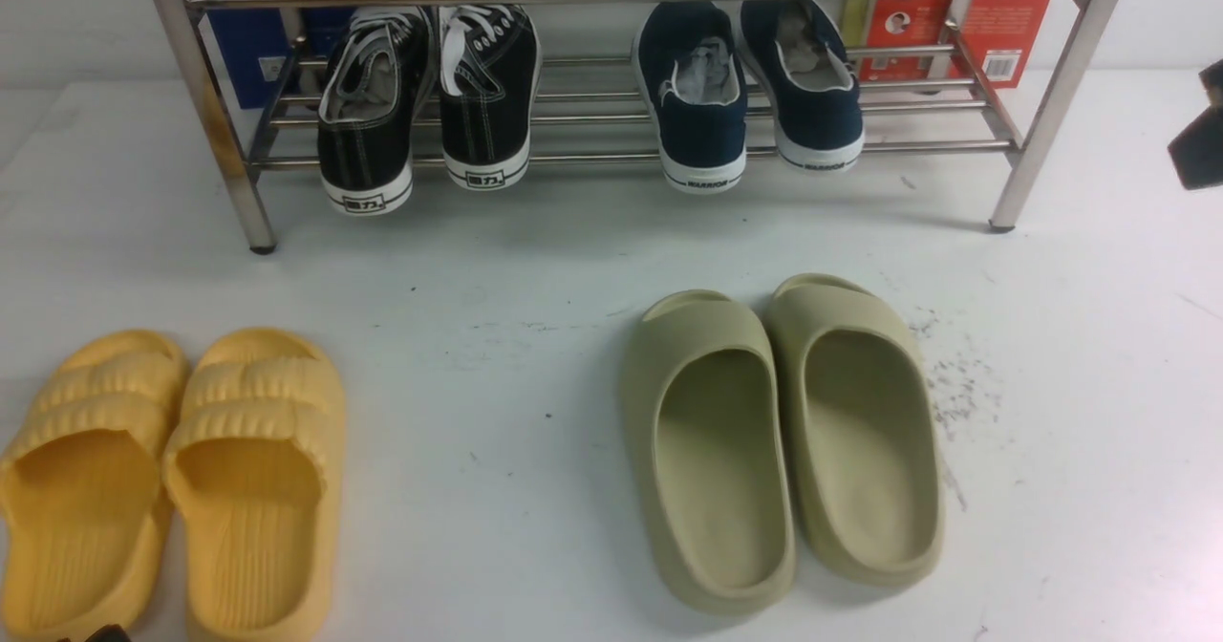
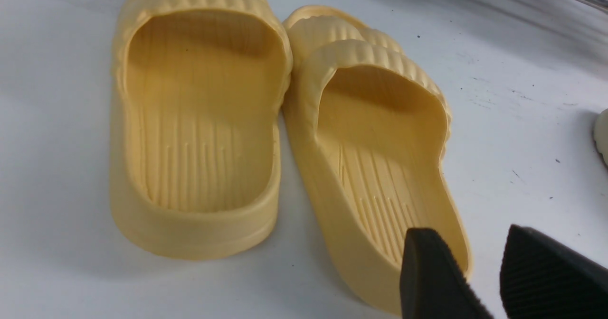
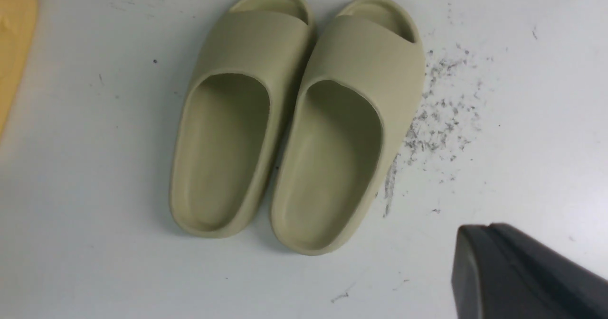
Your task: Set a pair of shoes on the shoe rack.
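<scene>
At twelve o'clock on the white table (image 1: 535,269), the shoe rack (image 1: 1037,126) carries the pair of shoes (image 1: 750,97) on its lower bars toward one o'clock, heels out, beside black lace-up sneakers (image 1: 430,107) toward eleven. Olive slides (image 1: 779,441) lie at five o'clock, yellow slides (image 1: 167,480) at eight. The left gripper (image 2: 479,281) hangs over a yellow slide's heel, jaws apart, empty. The right gripper (image 3: 489,262), at three o'clock, is pinched together on nothing.

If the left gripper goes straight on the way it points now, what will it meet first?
Probably the strap of the nearer yellow slide: the left gripper hangs open over the heel, though the height is unclear.
</scene>
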{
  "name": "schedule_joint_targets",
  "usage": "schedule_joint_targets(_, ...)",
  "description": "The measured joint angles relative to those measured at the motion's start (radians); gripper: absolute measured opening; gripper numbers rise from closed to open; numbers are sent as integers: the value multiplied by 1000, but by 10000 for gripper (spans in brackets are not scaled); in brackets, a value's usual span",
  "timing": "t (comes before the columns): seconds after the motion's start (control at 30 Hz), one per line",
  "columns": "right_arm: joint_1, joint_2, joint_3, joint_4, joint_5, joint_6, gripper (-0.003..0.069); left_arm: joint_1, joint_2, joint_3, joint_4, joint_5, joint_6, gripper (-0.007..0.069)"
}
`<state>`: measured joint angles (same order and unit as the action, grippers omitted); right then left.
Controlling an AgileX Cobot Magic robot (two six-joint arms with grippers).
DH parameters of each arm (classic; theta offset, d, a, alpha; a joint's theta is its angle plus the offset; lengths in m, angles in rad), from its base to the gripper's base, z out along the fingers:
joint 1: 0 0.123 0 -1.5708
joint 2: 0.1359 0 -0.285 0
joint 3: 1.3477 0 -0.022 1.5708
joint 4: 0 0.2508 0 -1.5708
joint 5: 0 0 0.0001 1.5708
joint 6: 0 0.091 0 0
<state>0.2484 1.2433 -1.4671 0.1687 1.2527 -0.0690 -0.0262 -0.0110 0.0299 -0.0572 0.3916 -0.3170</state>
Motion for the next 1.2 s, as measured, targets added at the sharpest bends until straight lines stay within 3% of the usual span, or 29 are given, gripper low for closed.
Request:
schedule_joint_targets(0.13,-19,-110,142,12,-67,-112,-3,0,0,0,0,0,0,239)
schedule_joint_targets(0.2,-60,-280,332,49,-208,-177,-3,0,0,0,0,0,0,239)
schedule_joint_targets(0.47,-231,-969,1095,175,-688,-206,-3,0,0,0,0,0,0,239)
schedule_joint_targets(0.63,-282,-1225,1385,192,-829,-209,-3,0,0,0,0,0,0,239)
schedule_joint_targets(0.77,-287,-1253,1484,191,-886,-209,-3,0,0,0,0,0,0,239)
schedule_joint_targets(1.2,-288,-1253,1483,159,-848,-202,0,0,0,0,0,0,0,239)
